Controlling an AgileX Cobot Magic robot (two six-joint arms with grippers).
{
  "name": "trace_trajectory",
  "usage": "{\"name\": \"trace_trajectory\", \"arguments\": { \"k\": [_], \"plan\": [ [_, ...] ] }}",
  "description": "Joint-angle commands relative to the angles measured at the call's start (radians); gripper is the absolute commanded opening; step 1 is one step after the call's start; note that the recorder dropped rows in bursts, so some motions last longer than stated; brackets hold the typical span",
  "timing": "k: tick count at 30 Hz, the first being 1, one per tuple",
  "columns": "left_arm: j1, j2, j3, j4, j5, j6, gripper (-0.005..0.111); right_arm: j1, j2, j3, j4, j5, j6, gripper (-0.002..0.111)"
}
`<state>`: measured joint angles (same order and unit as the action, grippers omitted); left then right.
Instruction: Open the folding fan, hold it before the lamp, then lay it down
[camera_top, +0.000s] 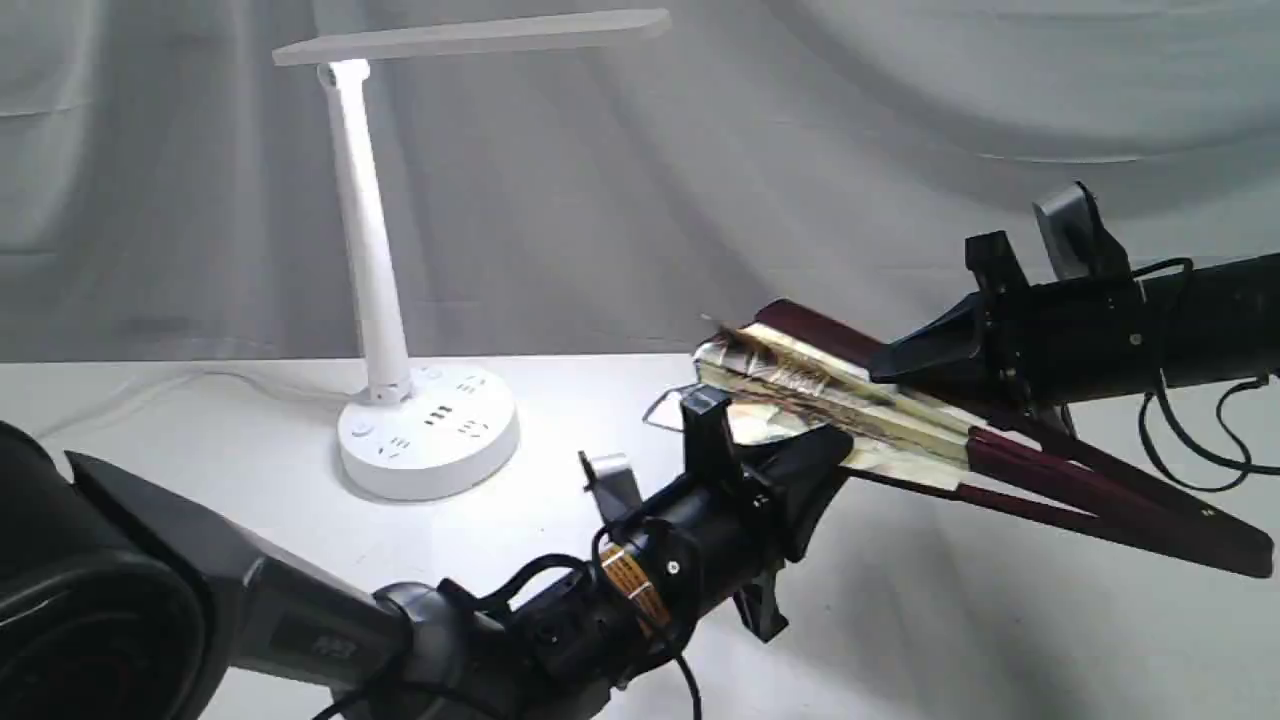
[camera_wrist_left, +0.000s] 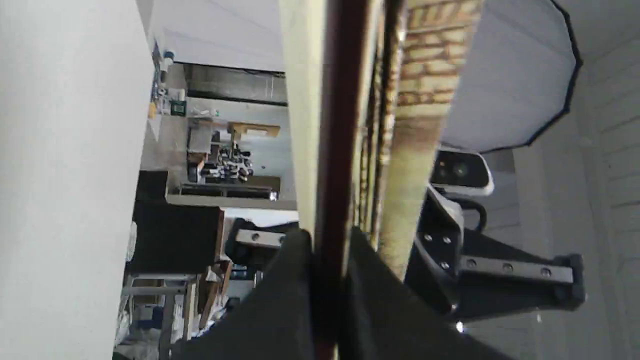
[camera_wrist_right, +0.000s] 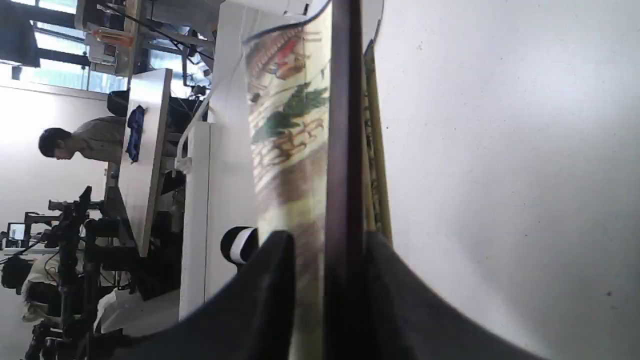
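The folding fan (camera_top: 830, 395) hangs above the table at the right of centre, its cream painted pleats a little spread and its maroon ribs (camera_top: 1100, 500) running down to the right. My left gripper (camera_top: 815, 455) is shut on the lower guard from the front. In the left wrist view the maroon guard (camera_wrist_left: 340, 125) is pinched by that gripper (camera_wrist_left: 327, 242). My right gripper (camera_top: 905, 360) is closing on the upper guard. The right wrist view shows that gripper (camera_wrist_right: 332, 240) around the guard, with painted paper (camera_wrist_right: 290, 125) beside it. The white lamp (camera_top: 428, 430) stands at the left, head (camera_top: 470, 38) high.
A white table (camera_top: 560, 500) lies under the fan, with a grey cloth backdrop (camera_top: 800, 180) behind it. The lamp's cord (camera_top: 200, 378) trails off to the left. Black cables (camera_top: 1190, 450) loop below the right arm. The left arm's bulky links (camera_top: 150, 590) fill the lower left.
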<state>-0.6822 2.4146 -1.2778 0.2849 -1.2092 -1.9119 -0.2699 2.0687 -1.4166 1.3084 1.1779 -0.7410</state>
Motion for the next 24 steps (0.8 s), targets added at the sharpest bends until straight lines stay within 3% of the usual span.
{"name": "trace_trajectory", "arguments": {
  "k": [1, 13, 18, 24],
  "plan": [
    [0.008, -0.016, -0.047, 0.065, -0.012, 0.002, 0.000, 0.004, -0.003, 0.002, 0.018, 0.002, -0.012, 0.014],
    [0.067, -0.016, -0.036, 0.170, -0.012, -0.047, 0.000, 0.001, -0.003, 0.002, 0.018, -0.023, -0.013, 0.014],
    [0.067, -0.016, -0.036, 0.183, -0.012, -0.045, 0.000, 0.001, -0.003, 0.002, 0.018, -0.023, -0.038, 0.000],
    [0.067, -0.018, -0.036, 0.179, -0.012, -0.038, 0.000, 0.001, -0.003, 0.002, 0.018, -0.027, -0.038, 0.000]
  ]
}}
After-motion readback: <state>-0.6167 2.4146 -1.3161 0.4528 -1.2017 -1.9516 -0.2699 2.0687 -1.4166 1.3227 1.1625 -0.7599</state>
